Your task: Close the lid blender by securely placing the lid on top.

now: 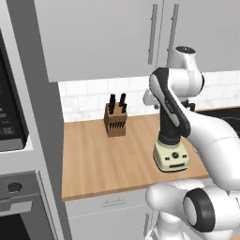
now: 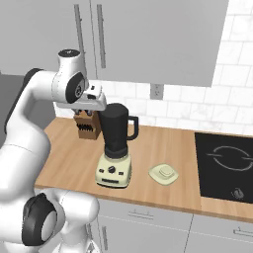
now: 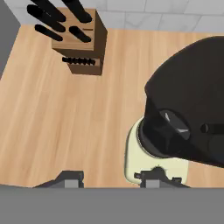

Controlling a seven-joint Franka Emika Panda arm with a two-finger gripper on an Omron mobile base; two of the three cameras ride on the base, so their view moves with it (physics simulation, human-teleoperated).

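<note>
the gripper (image 3: 113, 177) hovers high by the blender (image 2: 116, 148), fingers apart and empty; the lid (image 2: 164, 173) lies on the counter (image 2: 148, 148) just right of the base. best to keep the fingers apart, swing right past the jar handle and descend over the lid's knob. the knife block (image 2: 88, 126) stands far left, out of the way

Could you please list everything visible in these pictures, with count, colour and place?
blender: one, cream base and dark jar, on the counter's front part, jar open
lid: one, cream, flat on the counter, right of the blender, apart from it
knife block: one, wooden with black handles, near the tiled wall
counter: one, wooden
cooktop: one, black, set into the counter at the right
oven: one, grey, far left
gripper: one, dark tips, above the blender, holding nothing
</note>
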